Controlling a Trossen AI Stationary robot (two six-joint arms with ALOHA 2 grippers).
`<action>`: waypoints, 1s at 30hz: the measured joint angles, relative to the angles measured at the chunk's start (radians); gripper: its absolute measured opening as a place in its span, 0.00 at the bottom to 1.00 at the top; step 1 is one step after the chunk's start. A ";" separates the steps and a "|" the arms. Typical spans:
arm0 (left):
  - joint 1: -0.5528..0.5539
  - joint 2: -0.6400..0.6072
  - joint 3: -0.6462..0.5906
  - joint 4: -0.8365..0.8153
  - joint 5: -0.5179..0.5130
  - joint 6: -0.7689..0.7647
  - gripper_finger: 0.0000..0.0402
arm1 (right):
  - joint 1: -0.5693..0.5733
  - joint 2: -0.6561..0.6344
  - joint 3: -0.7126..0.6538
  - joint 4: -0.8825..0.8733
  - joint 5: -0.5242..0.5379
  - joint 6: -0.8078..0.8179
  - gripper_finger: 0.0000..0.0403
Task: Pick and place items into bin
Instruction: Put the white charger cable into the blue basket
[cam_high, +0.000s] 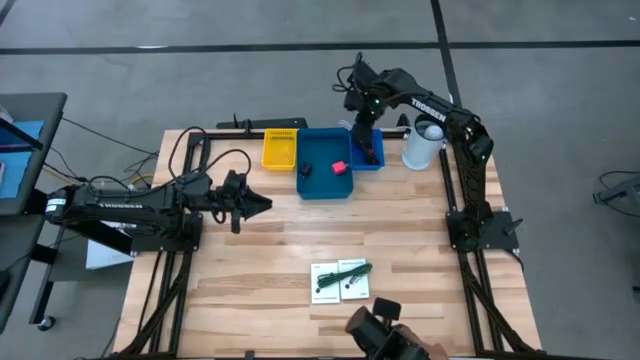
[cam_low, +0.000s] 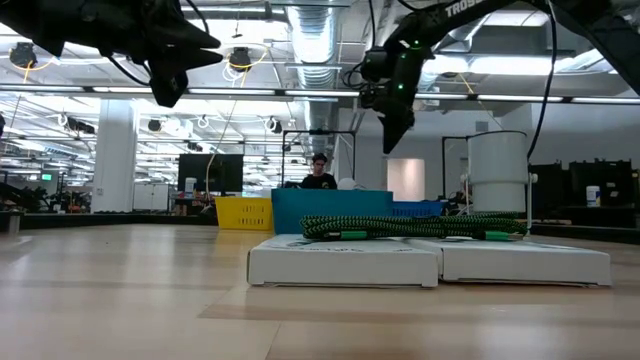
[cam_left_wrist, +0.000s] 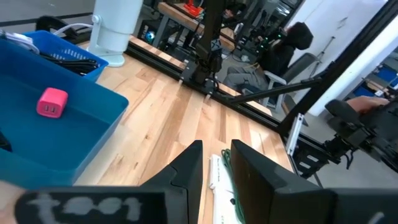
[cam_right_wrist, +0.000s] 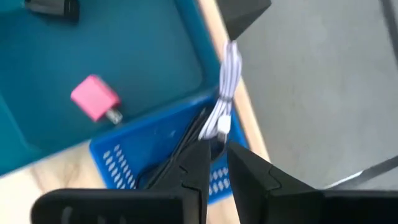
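Pink-red block (cam_right_wrist: 95, 98) lies in blue bin (cam_high: 322, 180), beside right gripper (cam_right_wrist: 216, 163), whose fingers stand slightly parted, empty, above the slotted blue basket (cam_right_wrist: 155, 155) holding cables.

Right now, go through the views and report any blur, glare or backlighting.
Low view: bright ceiling lights backlight both arms into dark shapes; the white boxes look sharp. Left wrist view: the left gripper is soft at the near edge. Right wrist view: everything is smeared, pink block included. High view: even light, no strong glare.
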 joint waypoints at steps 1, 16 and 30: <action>0.000 0.000 0.000 0.000 -0.006 0.000 0.18 | 0.000 0.000 0.000 -0.020 0.000 0.000 0.13; 0.000 0.000 0.000 0.001 -0.080 0.001 0.18 | 0.143 0.000 0.000 -0.378 -0.178 0.069 0.13; 0.000 0.000 0.000 0.000 -0.080 0.001 0.18 | 0.472 -0.008 -0.056 -0.365 -0.215 0.077 0.12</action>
